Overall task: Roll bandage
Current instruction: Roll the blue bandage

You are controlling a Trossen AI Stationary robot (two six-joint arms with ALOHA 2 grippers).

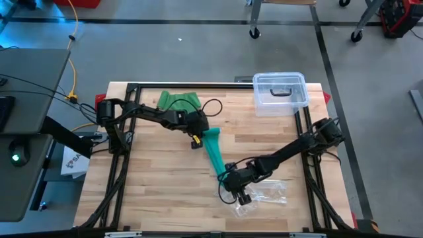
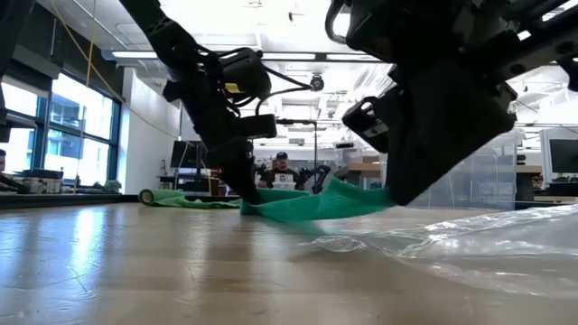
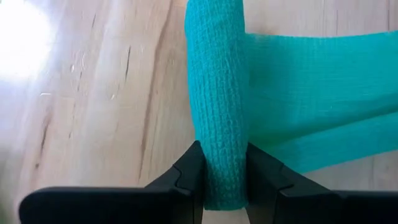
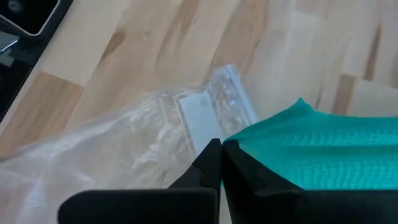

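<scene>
long teal woven bandage [image 1: 215,153] stretching across the middle of the butcher-block wooden table [image 1: 165,192], left gripper [image 3: 224,180] pinching its rolled end, right gripper [image 4: 221,163] clamping its flat end beside the crinkly clear plastic bag [image 4: 124,143]

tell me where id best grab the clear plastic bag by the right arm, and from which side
Probably the crumpled edge of the clear plastic bag that faces away from the right gripper, coming straight down. It lies flat on the table, so only its raised wrinkles give the fingers something to pinch, and that edge is clear of the green bandage stretched between both grippers. The stiffer zip strip looks flatter and harder to nip.
</scene>
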